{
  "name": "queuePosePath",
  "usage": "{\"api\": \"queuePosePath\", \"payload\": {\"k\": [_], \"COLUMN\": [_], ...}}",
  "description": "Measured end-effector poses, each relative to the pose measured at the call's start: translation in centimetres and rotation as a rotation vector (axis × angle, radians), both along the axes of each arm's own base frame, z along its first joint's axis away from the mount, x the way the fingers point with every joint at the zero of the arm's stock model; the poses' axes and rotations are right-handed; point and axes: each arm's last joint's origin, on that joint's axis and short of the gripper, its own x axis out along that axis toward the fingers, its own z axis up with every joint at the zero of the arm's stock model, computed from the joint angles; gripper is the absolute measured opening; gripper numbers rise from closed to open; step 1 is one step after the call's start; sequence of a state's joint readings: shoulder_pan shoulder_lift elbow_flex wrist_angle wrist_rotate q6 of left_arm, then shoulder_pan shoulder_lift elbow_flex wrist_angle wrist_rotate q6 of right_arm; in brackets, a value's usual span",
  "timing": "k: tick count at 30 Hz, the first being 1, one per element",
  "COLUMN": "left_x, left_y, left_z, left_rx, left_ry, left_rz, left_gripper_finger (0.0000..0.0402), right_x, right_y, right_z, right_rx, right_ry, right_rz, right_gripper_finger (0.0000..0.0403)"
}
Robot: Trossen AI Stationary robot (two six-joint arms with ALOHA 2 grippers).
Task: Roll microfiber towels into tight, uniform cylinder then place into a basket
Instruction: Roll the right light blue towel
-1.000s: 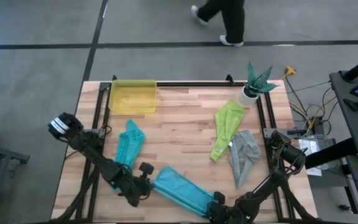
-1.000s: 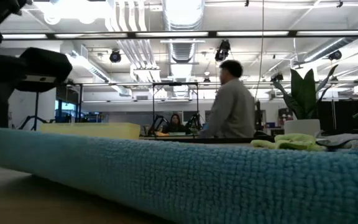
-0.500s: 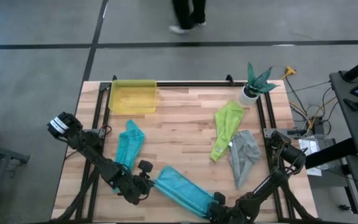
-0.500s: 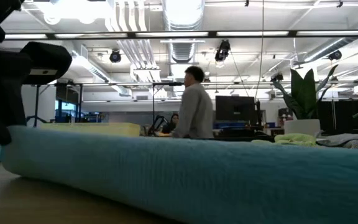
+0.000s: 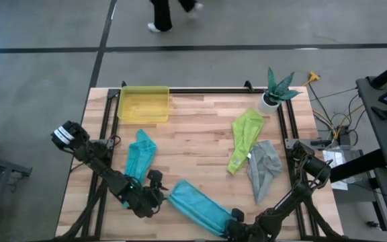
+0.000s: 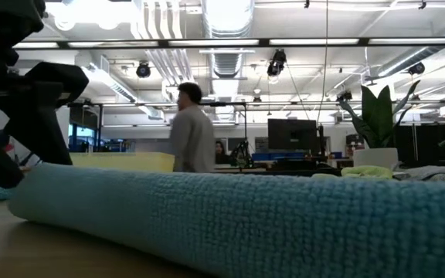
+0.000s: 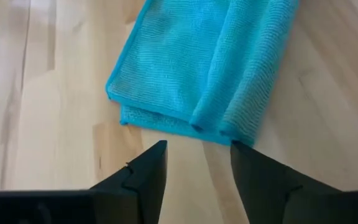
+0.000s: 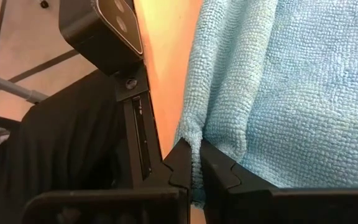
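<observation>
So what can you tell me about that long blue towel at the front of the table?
The long light blue fuzzy cloth towel lies flat and folded lengthwise, slanting across the wooden table near its front edge. The right pincer is shut on one end. The left pincer is open just off the other end, not touching.

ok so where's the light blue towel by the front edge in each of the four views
high view: light blue towel lies diagonally near the front edge, between both arms.
low view: it fills the foreground as a long band.
left wrist view: its end lies just beyond the open left hand, not touching.
right wrist view: its other end is pinched in the shut right hand.
shared landmark: the wooden table.
</observation>
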State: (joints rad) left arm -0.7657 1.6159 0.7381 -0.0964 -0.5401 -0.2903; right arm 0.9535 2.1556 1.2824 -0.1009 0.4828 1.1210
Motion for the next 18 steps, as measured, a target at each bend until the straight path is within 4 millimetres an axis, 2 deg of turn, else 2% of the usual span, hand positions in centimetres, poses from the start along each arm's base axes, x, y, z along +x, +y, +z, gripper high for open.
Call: {"api": "queuePosePath", "payload": {"k": [4, 8, 18], "left_x": [-0.5, -1.2, -4.5], "left_y": [-0.5, -1.3, -3.5], "left_z": [0.1, 1.2, 3.7], "left_rx": [-0.009, -0.041, -0.128], "left_ry": [0.001, -0.028, -0.097], "left_rz": [-0.027, -0.066, -0.183], "left_gripper_finger": [0.0162, 0.0162, 0.0162], "right_x": [0.0, 0.0, 0.1], "right_y": [0.0, 0.0, 0.0], "right_z": [0.0, 0.0, 0.0], "right_rx": [-0.003, -0.005, -0.004], "right_ry": [-0.001, -0.003, -0.006], "right_rz": [0.003, 0.003, 0.0], "right_gripper_finger": [0.0009, 0.0009, 0.0009]}}
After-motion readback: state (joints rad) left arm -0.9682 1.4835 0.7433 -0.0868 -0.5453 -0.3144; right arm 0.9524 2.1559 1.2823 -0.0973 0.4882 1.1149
